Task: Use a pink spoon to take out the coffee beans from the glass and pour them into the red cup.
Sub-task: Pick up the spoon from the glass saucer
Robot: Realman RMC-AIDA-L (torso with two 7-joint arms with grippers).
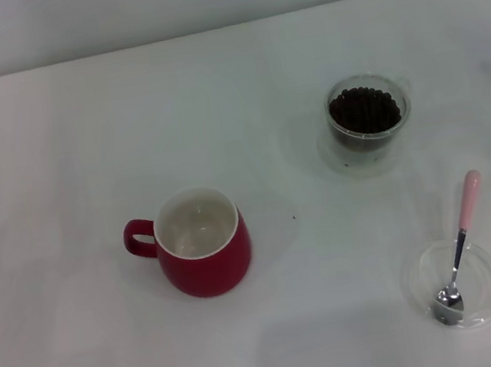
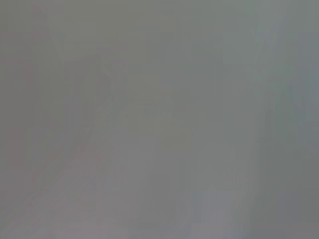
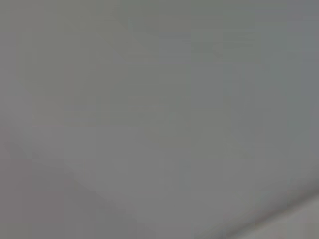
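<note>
the white table (image 1: 48, 132) held the red cup (image 1: 201, 245) at centre-left, upright. the glass (image 1: 368, 121) of coffee beans (image 1: 364, 111) stood far right. the pink spoon (image 1: 459, 247) rested in a clear dish (image 1: 483, 275) near right. neither gripper showed.

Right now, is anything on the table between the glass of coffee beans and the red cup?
Nothing visible. Bare table lies between the glass and the red cup; the pink spoon rests apart in a clear dish.
</note>
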